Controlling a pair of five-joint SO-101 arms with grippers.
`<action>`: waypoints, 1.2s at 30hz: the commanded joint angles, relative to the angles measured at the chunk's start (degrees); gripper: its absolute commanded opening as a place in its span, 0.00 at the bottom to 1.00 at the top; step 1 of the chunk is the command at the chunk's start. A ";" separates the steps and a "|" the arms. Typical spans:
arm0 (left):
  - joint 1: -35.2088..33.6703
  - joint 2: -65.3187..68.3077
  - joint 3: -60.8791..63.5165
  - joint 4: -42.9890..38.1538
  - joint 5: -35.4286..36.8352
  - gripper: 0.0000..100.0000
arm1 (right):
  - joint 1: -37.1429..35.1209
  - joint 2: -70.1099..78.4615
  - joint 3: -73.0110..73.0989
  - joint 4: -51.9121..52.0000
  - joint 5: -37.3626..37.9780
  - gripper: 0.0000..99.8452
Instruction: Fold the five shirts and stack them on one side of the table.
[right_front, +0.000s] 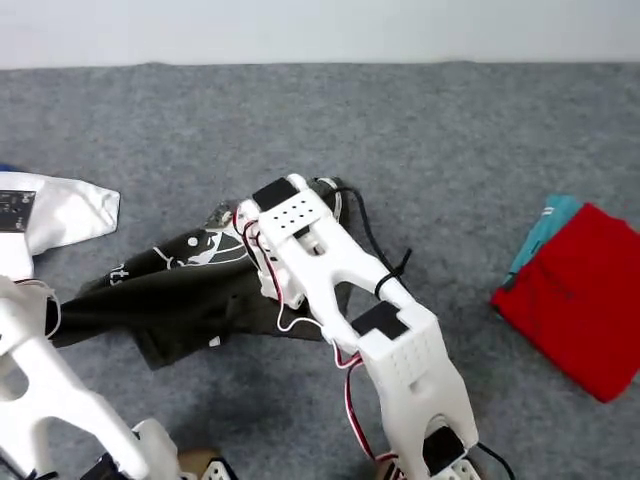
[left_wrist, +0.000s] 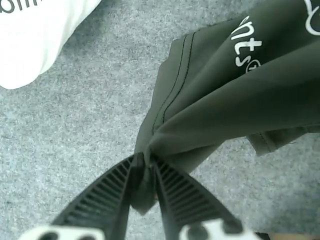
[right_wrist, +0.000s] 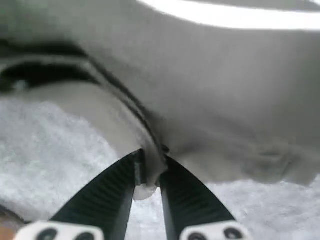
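Note:
A dark shirt (right_front: 180, 290) with white print lies crumpled left of the table's middle. My left gripper (left_wrist: 145, 172) is shut on one bunched corner of the dark shirt (left_wrist: 225, 110), at the cloth's left end. My right gripper (right_wrist: 150, 177) is shut on a hemmed edge of the same shirt (right_wrist: 210, 115), at its near side under the right arm (right_front: 300, 225). A white shirt (right_front: 60, 215) lies at the left edge, also seen as the white shirt (left_wrist: 35, 40) beside the dark one. A folded red shirt (right_front: 580, 295) rests on a teal shirt (right_front: 545, 230) at the right.
Grey carpet-like table surface (right_front: 430, 140) stretches open between the dark shirt and the red stack and along the far side. The right arm's cables (right_front: 375, 250) hang over the dark shirt's right part.

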 joint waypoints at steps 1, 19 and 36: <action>-0.18 -1.76 -0.75 -1.14 -0.26 0.00 | 1.98 -9.71 -3.08 3.21 2.29 0.01; 26.90 -1.23 -20.88 9.76 16.00 0.00 | 22.46 -52.18 -3.08 -5.93 11.69 0.01; 38.86 -1.41 -45.14 0.35 22.68 0.00 | 32.22 -69.23 -3.08 -31.69 16.62 0.01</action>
